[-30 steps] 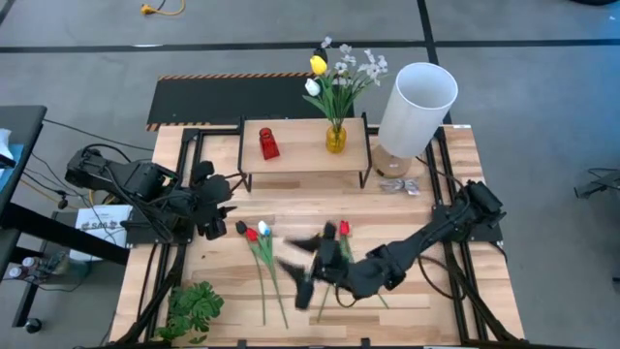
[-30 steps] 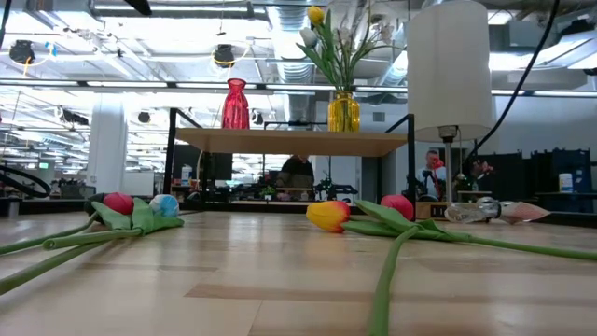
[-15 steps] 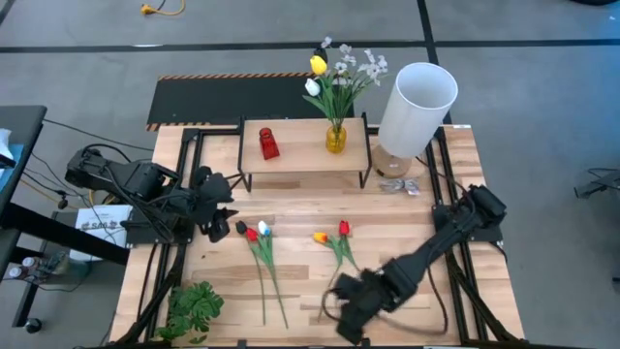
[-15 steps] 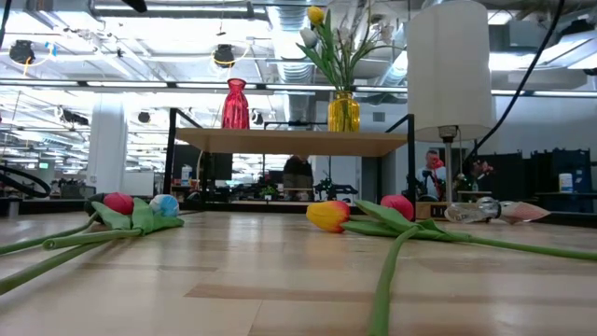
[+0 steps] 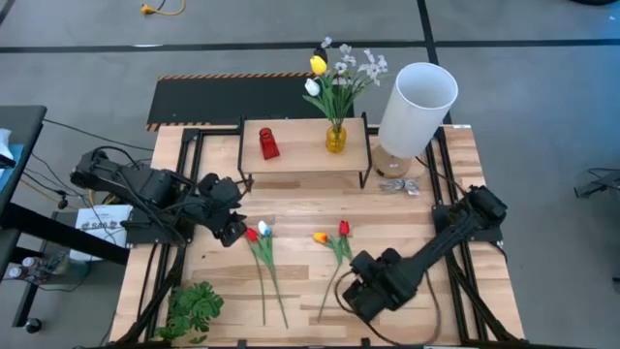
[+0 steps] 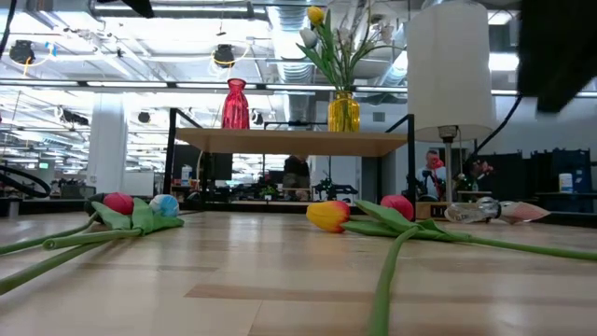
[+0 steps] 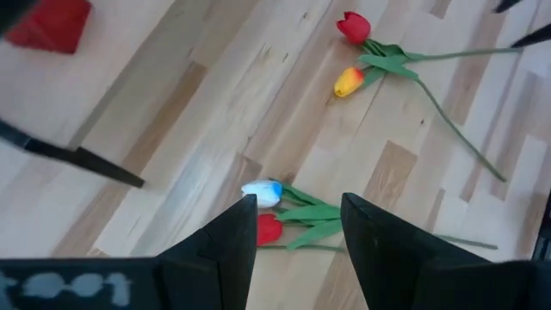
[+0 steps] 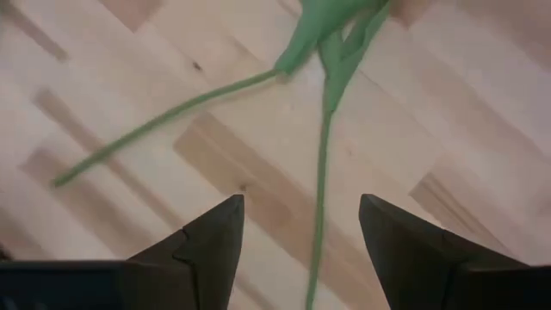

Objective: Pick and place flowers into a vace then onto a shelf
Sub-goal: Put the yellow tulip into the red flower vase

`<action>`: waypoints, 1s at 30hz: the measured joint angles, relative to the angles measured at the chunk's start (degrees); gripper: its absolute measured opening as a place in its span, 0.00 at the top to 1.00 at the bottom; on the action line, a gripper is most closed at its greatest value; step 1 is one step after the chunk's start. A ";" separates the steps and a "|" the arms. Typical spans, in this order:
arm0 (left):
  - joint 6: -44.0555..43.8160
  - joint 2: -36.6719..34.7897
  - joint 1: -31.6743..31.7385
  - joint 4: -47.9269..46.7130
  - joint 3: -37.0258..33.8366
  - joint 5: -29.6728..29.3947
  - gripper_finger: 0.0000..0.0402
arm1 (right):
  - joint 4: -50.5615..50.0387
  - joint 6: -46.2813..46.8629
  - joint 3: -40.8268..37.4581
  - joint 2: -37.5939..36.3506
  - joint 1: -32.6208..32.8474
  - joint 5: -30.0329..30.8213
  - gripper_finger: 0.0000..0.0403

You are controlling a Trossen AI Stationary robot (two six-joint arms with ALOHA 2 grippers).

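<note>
Below, wooden surface (image 5: 407, 208) under both arms. Toward the back, shelf (image 5: 302, 145) on thin black legs, carrying a red vase (image 5: 268, 143) and a yellow vase (image 5: 335, 138) filled with flowers (image 5: 341, 76): yellow and white tulips plus a spray of small white blossoms. Beside the shelf, tall white lamp (image 5: 416, 109). At the front left corner, leafy green sprig (image 5: 197, 308).

Flat on the surface, two pairs of loose tulips. Red and white pair (image 5: 257, 232) left of centre, stems running toward the front edge. Red and yellow pair (image 5: 333, 233) near the middle, stems crossing.

Left gripper (image 5: 231, 227) high above the table near the red and white heads, fingers (image 7: 231, 244) spread apart and empty, the white head just ahead of them in the left wrist view. Right gripper (image 5: 360, 291) hovering by the stems of the red and yellow pair, fingers (image 8: 211, 241) released, holding nothing, green stems (image 8: 323, 164) lying on the wood between them in the right wrist view.
</note>
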 joint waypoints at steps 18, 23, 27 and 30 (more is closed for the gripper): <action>1.92 6.43 -0.57 2.02 -0.02 1.77 0.61 | 13.99 -11.46 -11.38 0.02 -8.92 -6.65 0.56; 1.87 6.27 -0.57 1.86 -0.02 1.79 0.61 | 13.95 -11.50 -11.38 0.02 -9.81 -6.21 0.61; 1.67 6.30 -0.57 2.50 -0.02 1.78 0.61 | 14.40 -11.94 -11.36 0.86 -10.39 -5.73 0.64; 1.66 6.30 -0.57 2.78 -0.02 1.77 0.61 | 13.96 -12.10 -11.50 2.79 -10.78 -6.87 0.65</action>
